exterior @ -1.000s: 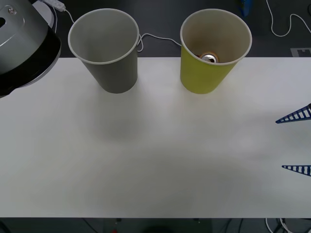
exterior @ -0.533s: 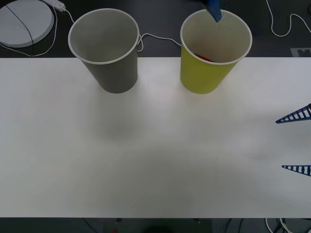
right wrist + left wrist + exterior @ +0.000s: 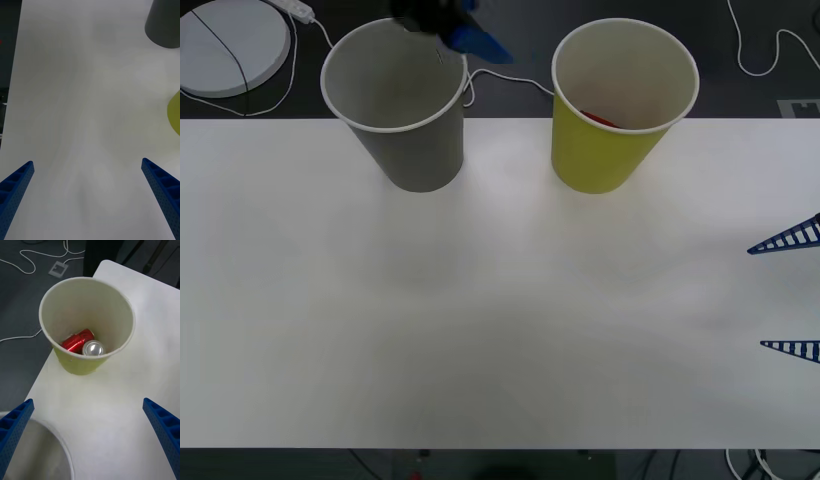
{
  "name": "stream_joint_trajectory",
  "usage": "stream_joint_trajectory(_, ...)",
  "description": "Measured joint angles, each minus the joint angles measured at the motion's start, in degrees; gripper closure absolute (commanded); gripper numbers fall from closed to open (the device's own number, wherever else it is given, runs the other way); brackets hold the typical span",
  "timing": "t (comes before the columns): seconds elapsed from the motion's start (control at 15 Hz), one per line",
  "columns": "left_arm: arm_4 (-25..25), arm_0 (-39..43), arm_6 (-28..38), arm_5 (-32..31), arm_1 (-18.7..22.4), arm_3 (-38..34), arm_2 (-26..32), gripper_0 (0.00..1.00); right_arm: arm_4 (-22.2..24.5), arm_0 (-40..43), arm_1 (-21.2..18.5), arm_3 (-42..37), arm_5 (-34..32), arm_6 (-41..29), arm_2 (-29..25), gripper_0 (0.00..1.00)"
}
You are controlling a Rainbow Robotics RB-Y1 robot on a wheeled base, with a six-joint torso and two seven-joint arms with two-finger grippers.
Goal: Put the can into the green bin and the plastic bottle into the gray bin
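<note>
Above the far rim of the gray bin (image 3: 393, 98), at the back of the table: left gripper (image 3: 452, 32), blue ribbed fingers (image 3: 14, 427) spread wide apart, holding nothing. Its wrist view looks down between the two fingers onto the green bin (image 3: 71, 362) ahead, with a curved section of the gray bin's white rim (image 3: 56, 438) close by one finger.

At the right edge of the white table (image 3: 500, 330), well apart from both bins: right gripper (image 3: 790, 293), blue ribbed fingers (image 3: 162, 187) likewise spread, nothing between them, hovering over bare tabletop. Its wrist view takes in the dark gray wall of the gray bin (image 3: 164, 23) and a sliver of the yellow-green bin (image 3: 174, 117) at the edge.

Inside the green bin: two cans (image 3: 79, 343), a red one lying on its side and another beside it showing its smooth silvery end, at the bottom against the near wall. From the front, a small patch of red (image 3: 598, 119) shows just over the bin's front rim.

Bins: both tapered, cup-shaped, white-rimmed, pale inside, standing upright side by side along the far edge of the table, gray to the left, green (image 3: 610, 140) to the right, near each other but not touching.

Beyond the table, on the dark floor: a white round disc (image 3: 230, 45) and white cables (image 3: 765, 50).
</note>
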Motion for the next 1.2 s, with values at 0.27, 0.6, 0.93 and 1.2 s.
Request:
stream_joint_trajectory(0.27,0.77,13.74,-5.53,-0.4,6.83,-9.49,9.59,0.0,0.0,0.0,0.0,0.0,0.0,0.0,0.0,0.0)
stream_joint_trajectory(0.6,0.91,28.58,-17.43,-5.01,9.24,-13.41,23.12,0.0,0.0,0.0,0.0,0.0,0.0,0.0,0.0,0.0)
stream_joint_trajectory(0.93,2.57,42.57,-32.12,-7.6,9.18,-13.87,33.74,0.0,0.0,0.0,0.0,0.0,0.0,0.0,0.0,0.0)
stream_joint_trajectory(1.2,2.84,51.97,-42.42,-7.6,9.03,-15.4,38.86,0.0,0.0,0.0,0.0,0.0,0.0,0.0,0.0,0.0)
